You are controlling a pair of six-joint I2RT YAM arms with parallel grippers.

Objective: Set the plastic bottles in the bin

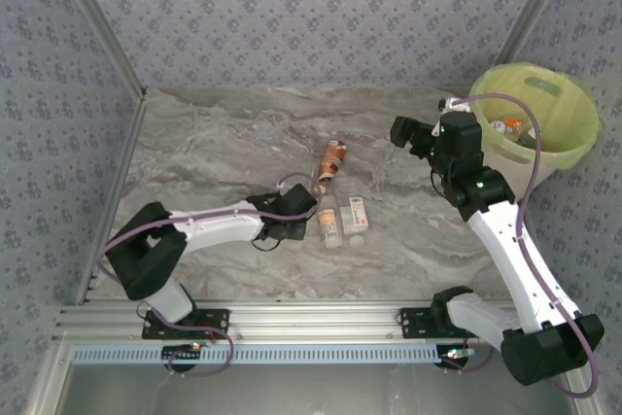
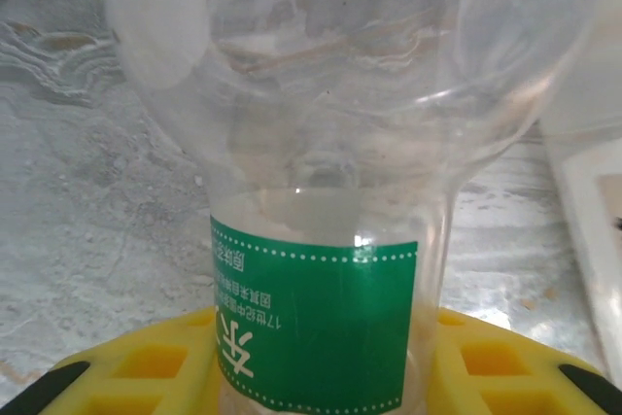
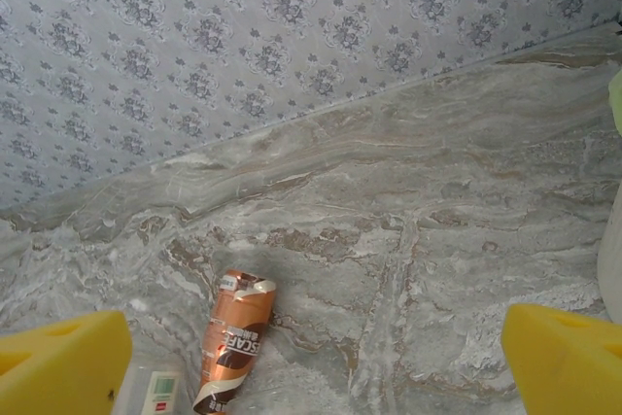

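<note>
Pincer on left arm (image 1: 309, 203) clenched on clear green-label bottle (image 2: 316, 328), low over tabletop (image 1: 214, 143). Right pincer (image 1: 406, 133) spread wide, empty, hanging just left of bin (image 1: 530, 70). Copper-label bottle (image 3: 236, 337) and two pale bottles (image 1: 331, 225) lying loose beside left pincer. Few bottles (image 1: 510, 128) already in bin.

A clear, green-labelled bottle (image 2: 330, 143) is seen; a copper-brown bottle (image 3: 236, 337) is laid on the grey-marbled tabletop (image 3: 437, 240); the bin (image 1: 583, 119) is lined lime-green.
</note>
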